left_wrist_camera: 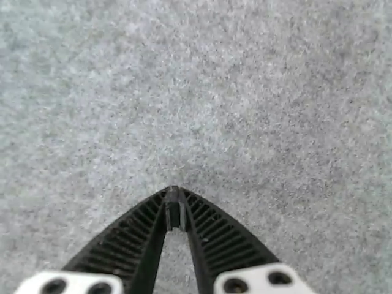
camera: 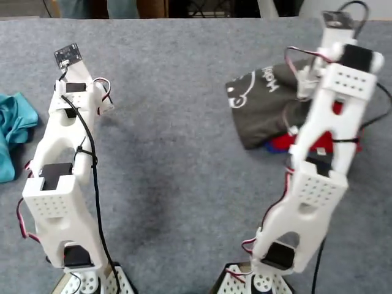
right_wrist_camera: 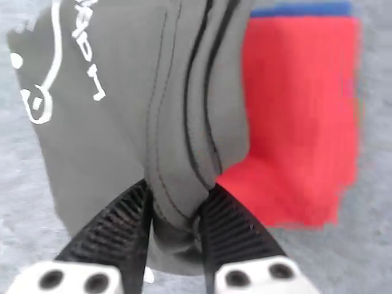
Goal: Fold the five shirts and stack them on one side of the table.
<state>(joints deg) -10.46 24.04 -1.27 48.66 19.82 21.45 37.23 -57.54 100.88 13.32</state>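
Looming nearest, the right arm (camera: 324, 153) stands over the grey table (camera: 184, 122) and the dark grey shirt (camera: 263, 104), which overlaps the red shirt (right_wrist_camera: 300, 122) and blue shirt (right_wrist_camera: 300, 10), with the right gripper (right_wrist_camera: 179, 187) clamped on its bunched fold, while the crumpled teal shirt (camera: 12, 128) lies far left, nearer the left gripper (left_wrist_camera: 174, 195), which is pinched together on nothing.

The right arm (camera: 324, 153) leans forward over the dark grey shirt (right_wrist_camera: 110, 128) with the right gripper (right_wrist_camera: 177, 211) clamped on a fold of it, while the left arm (camera: 61, 177) stretches forward well apart from that shirt, the left gripper (left_wrist_camera: 174, 211) pressed together, holding nothing.
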